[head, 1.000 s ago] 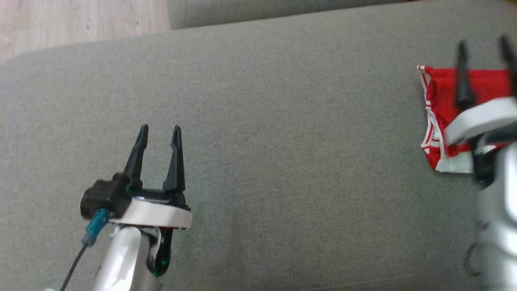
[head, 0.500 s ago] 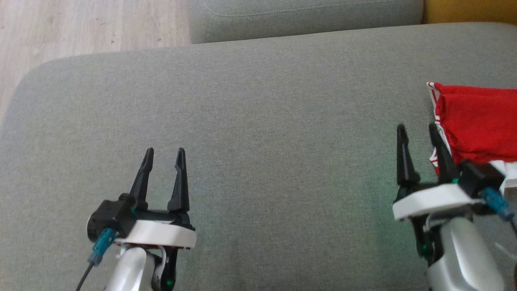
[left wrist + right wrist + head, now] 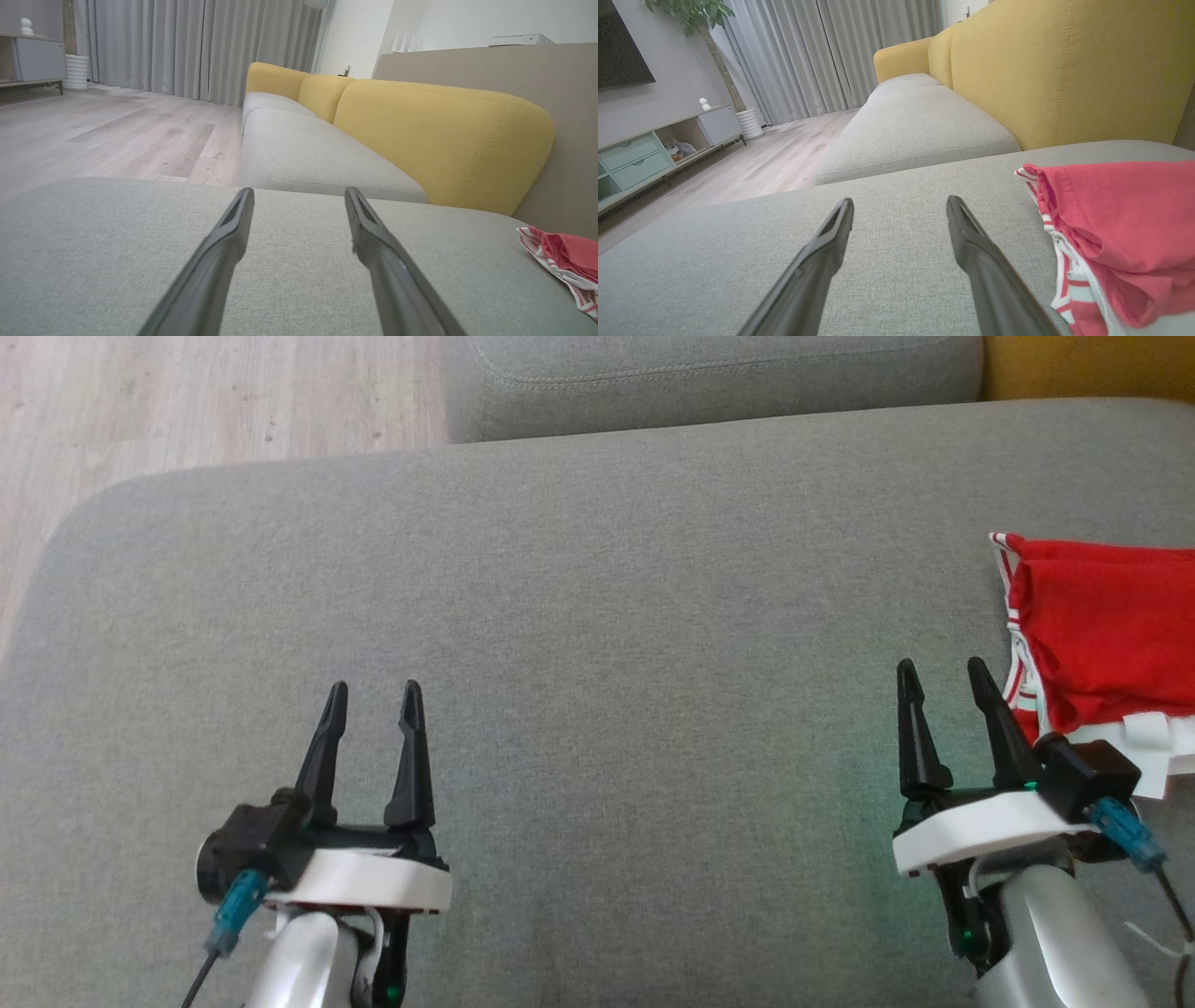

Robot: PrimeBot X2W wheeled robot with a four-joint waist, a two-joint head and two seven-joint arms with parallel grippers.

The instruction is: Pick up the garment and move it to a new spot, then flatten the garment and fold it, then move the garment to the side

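Head view: red garment (image 3: 1102,625) is seen folded at the right edge of the seat cushion (image 3: 607,616); left gripper (image 3: 373,689) and right gripper (image 3: 938,665) are spread wide, empty. Left wrist view: nothing is gripped. Right wrist view: fingers (image 3: 817,266) are best kept off the adjacent fold.

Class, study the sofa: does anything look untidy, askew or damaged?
Nothing damaged or spilled. The red garment lies at the cushion's right side, roughly folded, its striped white edge sticking out unevenly.
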